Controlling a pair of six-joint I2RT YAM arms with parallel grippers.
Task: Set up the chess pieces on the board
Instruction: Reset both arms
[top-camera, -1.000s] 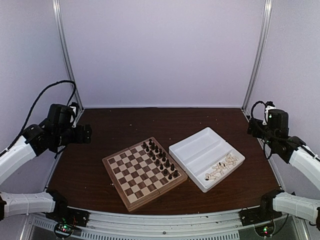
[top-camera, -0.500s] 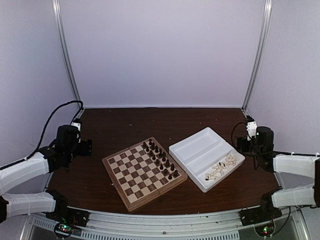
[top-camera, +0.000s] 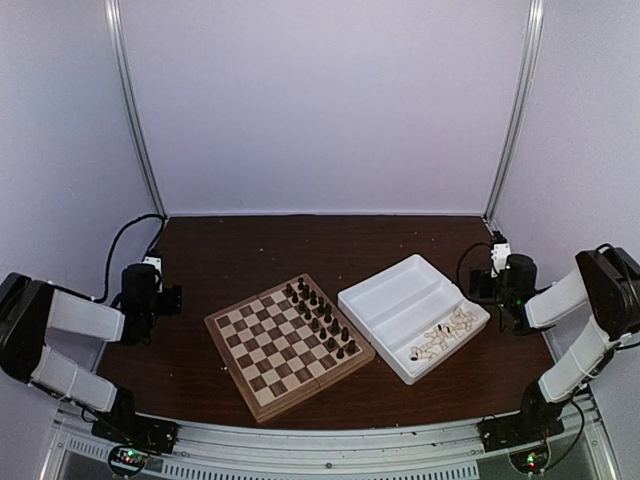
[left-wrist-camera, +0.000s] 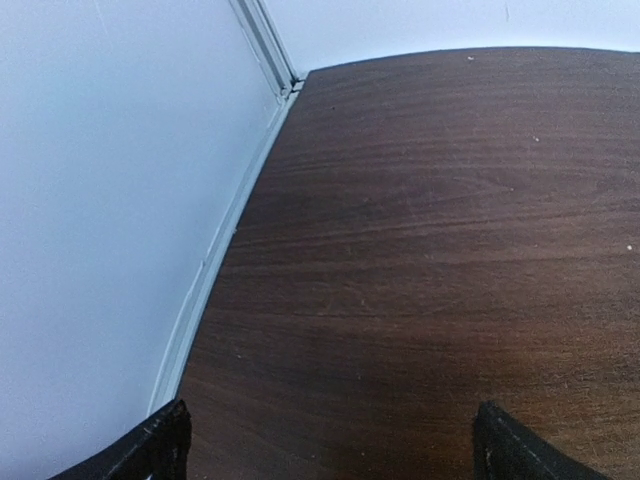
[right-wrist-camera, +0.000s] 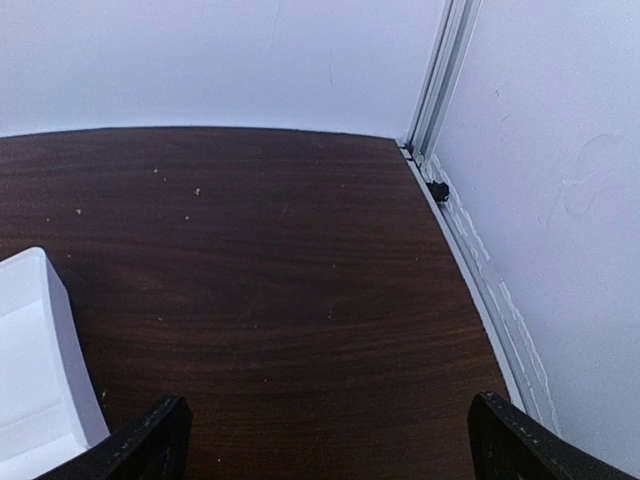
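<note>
The checked wooden board (top-camera: 288, 345) lies at the table's middle front. Several dark chess pieces (top-camera: 320, 320) stand in two rows along its right edge. Pale cream pieces (top-camera: 442, 336) lie heaped in the near right compartment of the white tray (top-camera: 400, 290). My left gripper (top-camera: 170, 298) is low at the left side of the table, away from the board, open and empty; its fingertips (left-wrist-camera: 165, 445) show over bare table. My right gripper (top-camera: 482, 285) is low at the right side, just right of the tray, open and empty, with its fingertips (right-wrist-camera: 160, 430) over bare table.
The tray's corner (right-wrist-camera: 35, 350) shows at the left of the right wrist view. White enclosure walls and metal rails (left-wrist-camera: 215, 260) close in the table on left, right (right-wrist-camera: 470, 250) and back. A small black knob (right-wrist-camera: 437, 190) sits on the right rail.
Both arms have come down and folded back toward the table's sides, the grippers dropping from mid height to near the tabletop. Board, pieces and tray have not moved.
</note>
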